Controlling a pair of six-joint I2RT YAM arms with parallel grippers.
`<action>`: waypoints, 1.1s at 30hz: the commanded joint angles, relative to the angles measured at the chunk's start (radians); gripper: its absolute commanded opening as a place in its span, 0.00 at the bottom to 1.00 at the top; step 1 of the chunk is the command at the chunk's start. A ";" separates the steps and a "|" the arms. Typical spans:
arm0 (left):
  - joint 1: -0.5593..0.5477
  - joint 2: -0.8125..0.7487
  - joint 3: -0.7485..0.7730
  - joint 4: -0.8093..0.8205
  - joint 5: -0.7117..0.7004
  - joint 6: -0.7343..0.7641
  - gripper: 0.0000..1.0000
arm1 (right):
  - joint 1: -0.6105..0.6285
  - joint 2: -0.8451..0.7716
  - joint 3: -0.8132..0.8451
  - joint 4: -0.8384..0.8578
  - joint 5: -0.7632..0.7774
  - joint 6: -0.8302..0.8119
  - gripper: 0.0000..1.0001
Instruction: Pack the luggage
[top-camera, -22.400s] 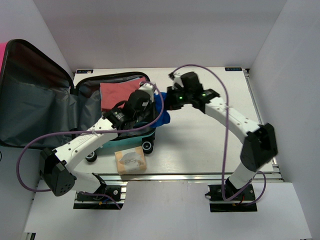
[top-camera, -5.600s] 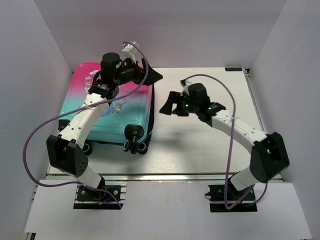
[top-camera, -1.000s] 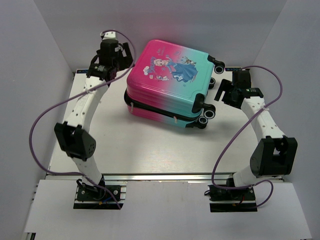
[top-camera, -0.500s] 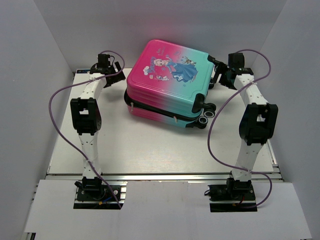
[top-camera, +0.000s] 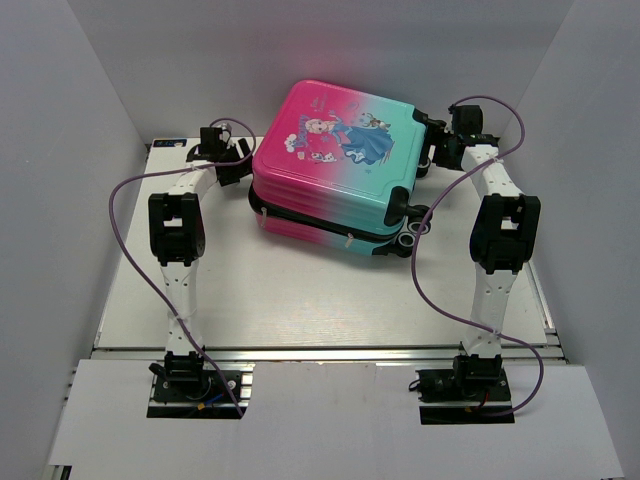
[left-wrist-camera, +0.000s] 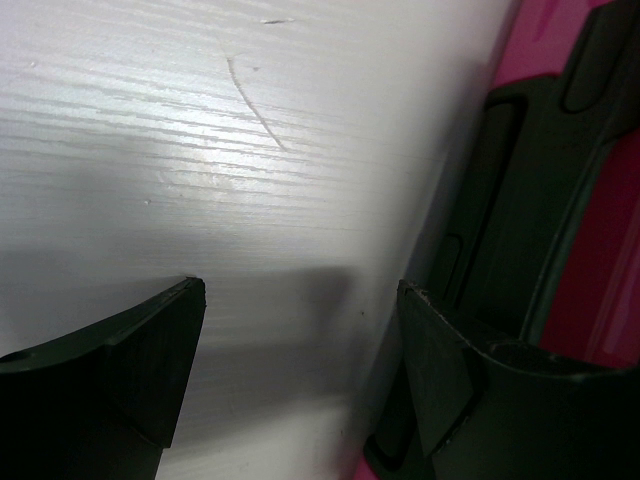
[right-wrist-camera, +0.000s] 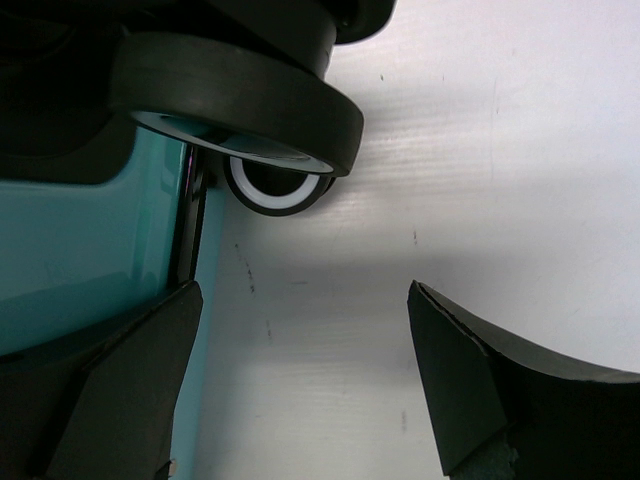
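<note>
Closed luggage (top-camera: 335, 160) lying print-side up at the far middle of the table (top-camera: 300, 290), left gripper (top-camera: 238, 168) beside its pink end — jaws apart, nothing between, right gripper (top-camera: 436, 155) by the wheels (right-wrist-camera: 240, 100), likewise spread wide.

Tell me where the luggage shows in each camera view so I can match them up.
Top external: luggage closed, far middle of the table.
Left wrist: its pink shell along the right edge.
Right wrist: its teal shell at left, a wheel above.
Shared landmark: the white table surface.

No readable text on the luggage (top-camera: 335, 175)
</note>
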 joint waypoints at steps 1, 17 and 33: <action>-0.115 -0.072 -0.166 -0.012 0.247 0.035 0.87 | 0.102 -0.040 0.046 0.131 -0.197 -0.154 0.89; -0.266 -0.344 -0.442 -0.134 -0.039 0.058 0.84 | 0.199 -0.205 -0.221 0.228 -0.219 -0.266 0.89; -0.224 -0.750 -0.500 -0.331 -0.388 -0.009 0.98 | 0.143 -0.624 -0.342 0.274 0.127 0.008 0.89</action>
